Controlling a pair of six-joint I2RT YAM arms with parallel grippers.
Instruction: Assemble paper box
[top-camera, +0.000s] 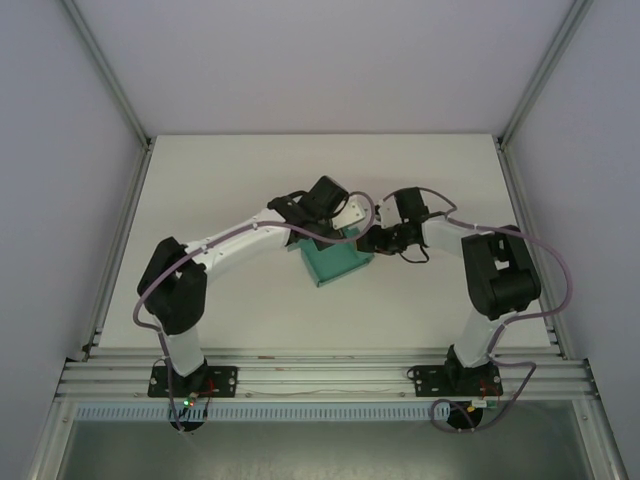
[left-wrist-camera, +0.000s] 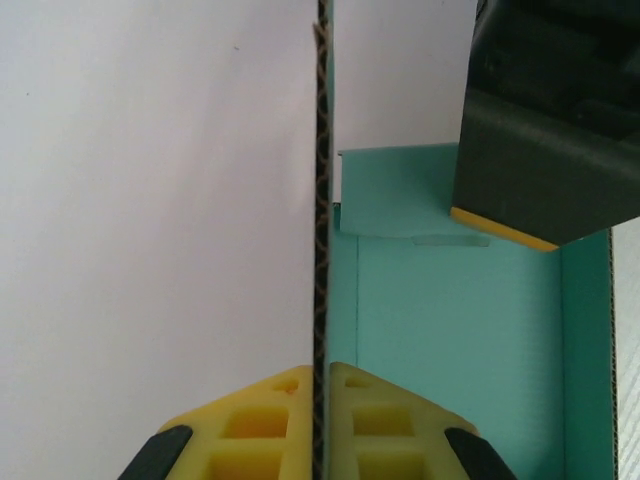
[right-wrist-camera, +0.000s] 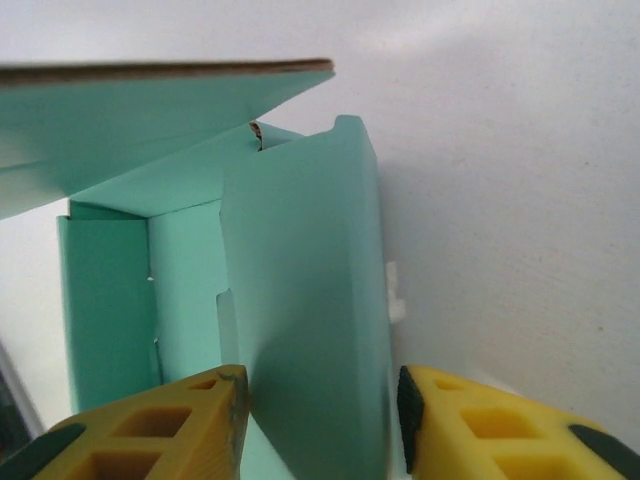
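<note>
Your left gripper (left-wrist-camera: 322, 390) is pinched shut on a wall (left-wrist-camera: 322, 200) of the box (top-camera: 338, 265), which sits on the table (top-camera: 230, 170) between the arms, so mind the right gripper (right-wrist-camera: 318, 400): its fingers (right-wrist-camera: 190, 412) stand apart astride the upright flap (right-wrist-camera: 310, 290), which runs straight away from them.

White table (top-camera: 250, 170), viewed from above. We find one loose object on it: the teal-green paper box (top-camera: 335, 262), partly folded with its walls raised, near the table's centre and well clear of every edge. Along the near edge we note a ribbed aluminium rail (top-camera: 320, 375) carrying two black base plates (top-camera: 193, 380).
</note>
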